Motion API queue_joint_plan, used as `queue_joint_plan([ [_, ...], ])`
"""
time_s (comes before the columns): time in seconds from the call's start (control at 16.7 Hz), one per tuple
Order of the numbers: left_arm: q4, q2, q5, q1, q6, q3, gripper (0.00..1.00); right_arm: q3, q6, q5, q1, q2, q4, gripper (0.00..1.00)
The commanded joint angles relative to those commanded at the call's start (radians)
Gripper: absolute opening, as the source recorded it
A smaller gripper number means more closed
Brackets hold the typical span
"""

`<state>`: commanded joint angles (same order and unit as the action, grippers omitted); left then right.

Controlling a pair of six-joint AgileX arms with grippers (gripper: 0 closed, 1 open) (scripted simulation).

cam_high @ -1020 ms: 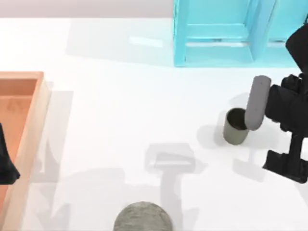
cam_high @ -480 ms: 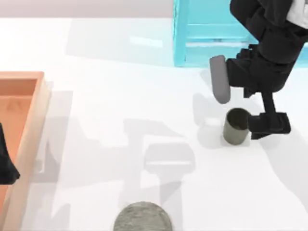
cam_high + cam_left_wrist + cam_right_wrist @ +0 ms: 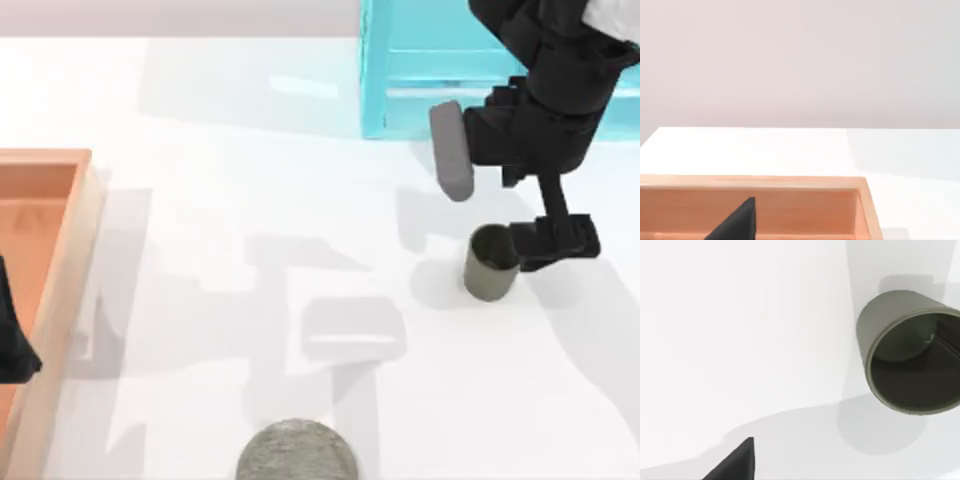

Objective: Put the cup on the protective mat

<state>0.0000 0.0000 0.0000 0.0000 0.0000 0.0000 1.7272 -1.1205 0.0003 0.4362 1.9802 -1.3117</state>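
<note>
The dark olive-grey cup stands upright on the white table at the right; the right wrist view looks down into the same cup. My right gripper hovers just behind the cup, open, with nothing between its fingers. Its grey finger is up and to the left, and its black finger is beside the cup's right rim. The protective mat, a speckled grey disc, lies at the front edge, far left of the cup. My left gripper is parked over the orange tray.
An orange wooden tray runs along the left side, also seen as the tray in the left wrist view. A cyan rack stands at the back right, close behind my right arm. Bare white table lies between cup and mat.
My right arm has swung in from the right edge to behind the cup and turned, the grey finger shifting left and back. The cup, the mat and the left arm have not moved.
</note>
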Motion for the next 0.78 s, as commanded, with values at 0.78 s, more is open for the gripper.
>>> queue_joint_plan([
  [0.78,0.0,0.0,0.0,0.0,0.0,0.0,1.0,-0.288,0.003,0.002,-0.001,0.082,0.366,1.0],
])
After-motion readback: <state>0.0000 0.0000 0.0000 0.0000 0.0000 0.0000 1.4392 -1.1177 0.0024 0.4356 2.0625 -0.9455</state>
